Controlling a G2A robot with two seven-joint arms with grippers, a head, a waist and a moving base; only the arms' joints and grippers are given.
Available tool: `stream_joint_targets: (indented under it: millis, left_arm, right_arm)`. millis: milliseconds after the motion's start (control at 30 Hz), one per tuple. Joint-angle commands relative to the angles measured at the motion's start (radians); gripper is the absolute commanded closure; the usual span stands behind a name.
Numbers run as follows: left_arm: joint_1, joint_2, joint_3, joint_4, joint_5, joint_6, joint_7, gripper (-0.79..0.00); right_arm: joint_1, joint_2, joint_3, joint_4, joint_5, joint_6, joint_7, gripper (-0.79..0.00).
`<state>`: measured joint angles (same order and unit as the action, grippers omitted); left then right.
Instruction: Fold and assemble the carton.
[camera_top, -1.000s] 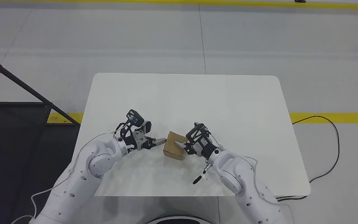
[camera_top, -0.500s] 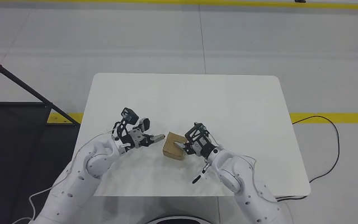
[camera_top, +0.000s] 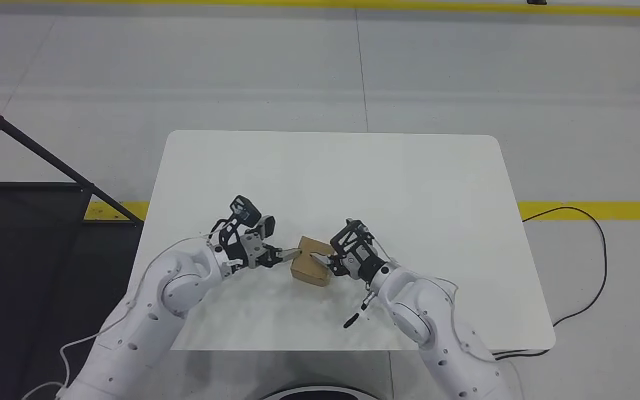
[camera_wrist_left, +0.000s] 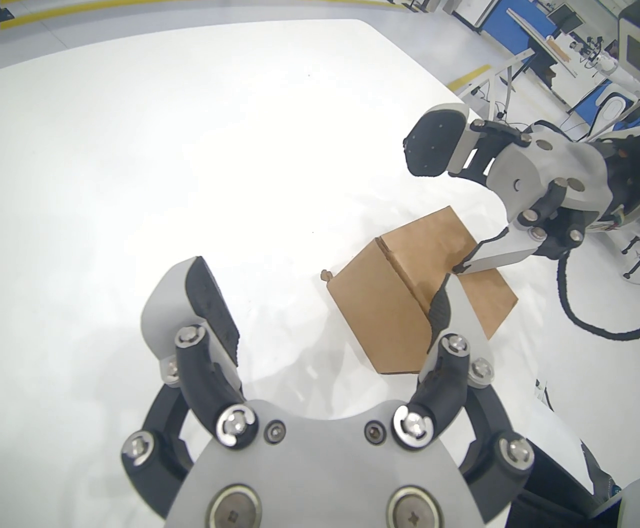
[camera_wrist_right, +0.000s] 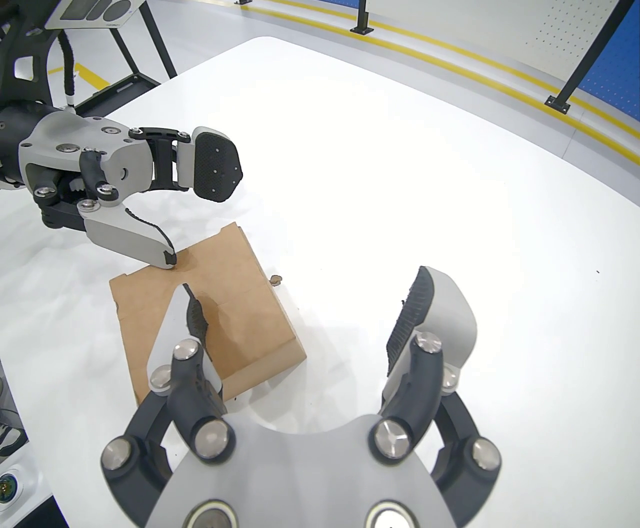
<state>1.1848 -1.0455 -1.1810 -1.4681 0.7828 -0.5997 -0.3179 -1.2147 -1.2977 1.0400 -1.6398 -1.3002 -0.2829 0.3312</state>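
Carton (camera_top: 311, 270) of brown cardboard, small and boxy with a seam across its top, sits on the white table (camera_top: 420, 180) directly between the two claws. The left gripper (camera_top: 275, 240) is spread wide; one fingertip (camera_wrist_right: 167, 257) touches the carton's top near the edge on its own side, and the other finger is raised clear. The right gripper (camera_top: 335, 245) faces it from the opposite side, likewise splayed, with one fingertip (camera_wrist_left: 462, 265) resting on the top panel close to the left claw's tip. A tiny brown cardboard scrap (camera_wrist_right: 275, 280) lies just beside the carton, ahead of the right claw's gap.
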Motion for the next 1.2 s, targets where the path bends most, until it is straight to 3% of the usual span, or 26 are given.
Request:
stream_joint_targets:
  millis: [0,600,767,1033,1167]
  left_arm:
    - [-0.002,0.0,0.0,0.003,-0.001,0.002,-0.006,-0.785]
    - [0.001,-0.003,-0.003,0.003,-0.012,-0.014,0.0,-0.785]
    - [0.027,0.002,-0.031,-0.017,-0.037,-0.076,0.061,-0.785]
    - [0.053,0.002,-0.059,-0.017,-0.063,-0.089,0.137,-0.785]
    - [0.051,0.0,-0.056,-0.007,-0.061,-0.094,0.143,-0.785]
  right_arm:
    - [-0.001,0.0,0.001,-0.001,0.001,0.001,0.0,-0.742]
    - [-0.011,0.001,0.013,-0.024,-0.003,0.004,-0.002,-0.76]
    - [-0.053,0.012,0.041,-0.058,-0.056,-0.023,-0.091,-0.785]
    - [-0.165,0.035,0.06,-0.098,-0.23,-0.068,-0.281,-0.785]
    - [-0.175,0.037,0.059,-0.1,-0.249,-0.066,-0.293,-0.785]
